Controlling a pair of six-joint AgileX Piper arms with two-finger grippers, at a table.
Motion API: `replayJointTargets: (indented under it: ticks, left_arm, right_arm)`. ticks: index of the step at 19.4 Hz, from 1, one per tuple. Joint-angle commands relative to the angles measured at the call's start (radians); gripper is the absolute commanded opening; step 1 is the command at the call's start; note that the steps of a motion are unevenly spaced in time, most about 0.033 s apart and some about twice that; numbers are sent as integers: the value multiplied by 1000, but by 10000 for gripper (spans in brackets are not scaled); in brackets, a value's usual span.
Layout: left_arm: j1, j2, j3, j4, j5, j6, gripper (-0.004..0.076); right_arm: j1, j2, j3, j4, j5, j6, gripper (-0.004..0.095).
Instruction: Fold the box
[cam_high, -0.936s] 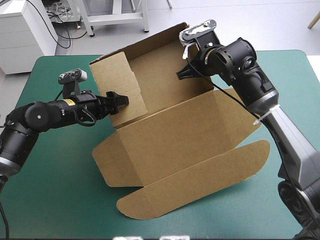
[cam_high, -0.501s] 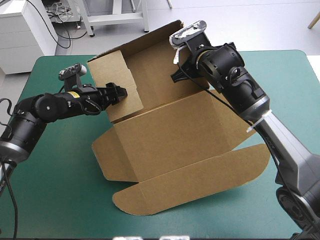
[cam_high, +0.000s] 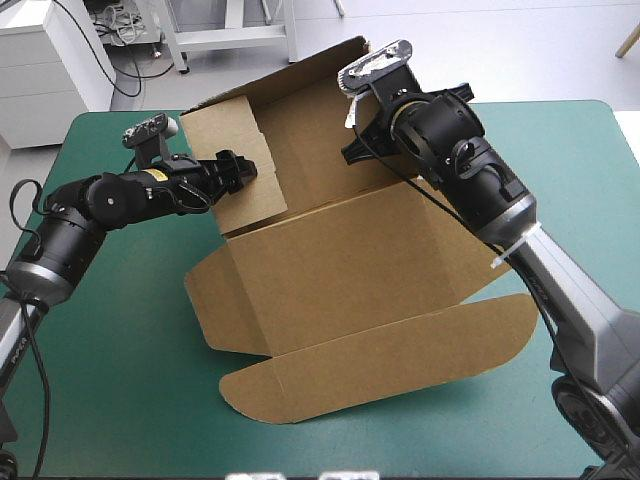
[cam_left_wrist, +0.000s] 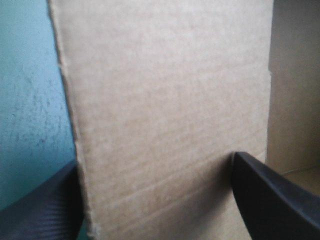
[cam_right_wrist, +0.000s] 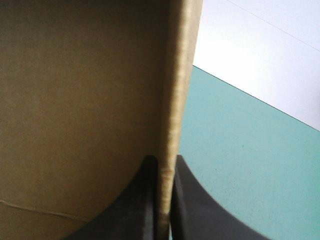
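Box (cam_high: 340, 270), one in number, brown, stands at the middle of the teal-green table cover (cam_high: 110, 380), its rear wall and one left side flap raised, its front panels lying flat toward the near edge. Grippers, two. Left gripper (cam_left_wrist: 155, 160): black fingers spread wide, the side flap between them. Right gripper (cam_right_wrist: 164, 159): both fingers clamped on the rear wall's upright edge.

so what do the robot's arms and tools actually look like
Both arms are black, built of rounded cylindrical joints. The left arm carries a small yellow label; the right arm has a pale grey lower link with a white tie. The left tool and right tool each have two broad black fin-shaped fingers.
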Motion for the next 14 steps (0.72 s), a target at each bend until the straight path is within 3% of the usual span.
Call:
replayJointTargets:
  ticks: [1,4,6,8,11,14]
  left_arm:
    - [-10,-19,-43,-56,-108,2,548]
    - [-10,-9,-43,-68,-95,2,511]
    - [-10,-6,-43,-68,-86,7,343]
    - [-10,-6,-43,-68,-65,33,-11]
    - [-10,-6,-43,-79,-21,74,-8]
    - [-14,-6,-73,-26,86,105,-8]
  right_arm:
    - [14,-53,-32,48,-50,-18,-14]
    - [14,-53,-32,50,-50,-18,-14]
    - [14,-53,-32,50,-49,-18,-16]
    - [14,-53,-32,50,-47,-18,-16]
    - [14,-53,-32,54,1,1,-16]
    - [-17,-53,-32,83,68,57,-16]
